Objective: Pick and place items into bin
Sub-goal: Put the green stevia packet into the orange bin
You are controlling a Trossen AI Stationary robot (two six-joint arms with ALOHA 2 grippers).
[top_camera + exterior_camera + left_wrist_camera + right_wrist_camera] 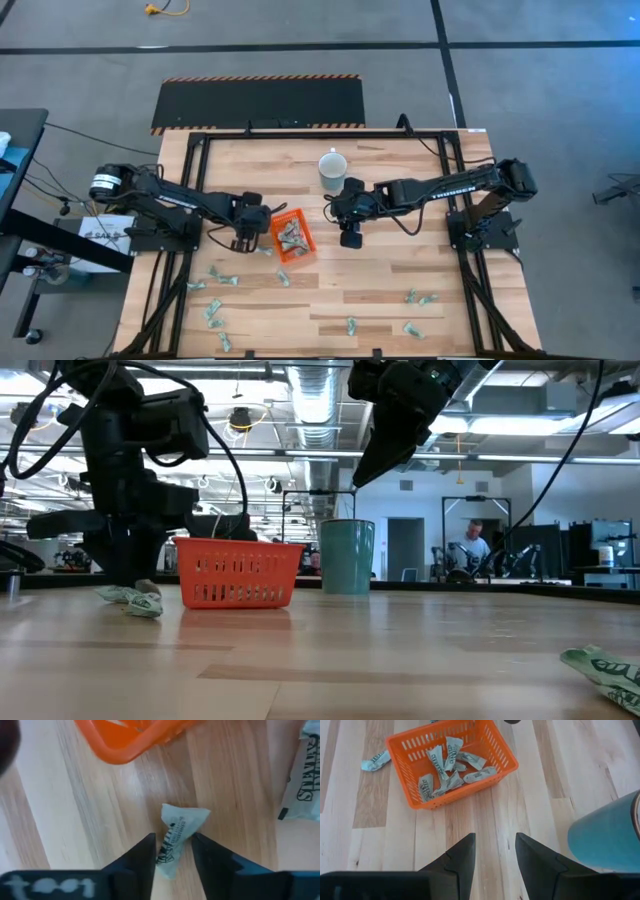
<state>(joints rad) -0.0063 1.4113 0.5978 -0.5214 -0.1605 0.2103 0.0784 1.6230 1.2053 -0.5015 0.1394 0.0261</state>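
wrapped piece [175,837] sits between left tool [172,852] fingers — unclamped.

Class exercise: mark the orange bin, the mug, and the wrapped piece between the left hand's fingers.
orange bin [496,751], right wrist view, on its side wall.
mug [332,166], high view, on its rim.
wrapped piece [181,821], left wrist view, on its upper crinkled wrapper.
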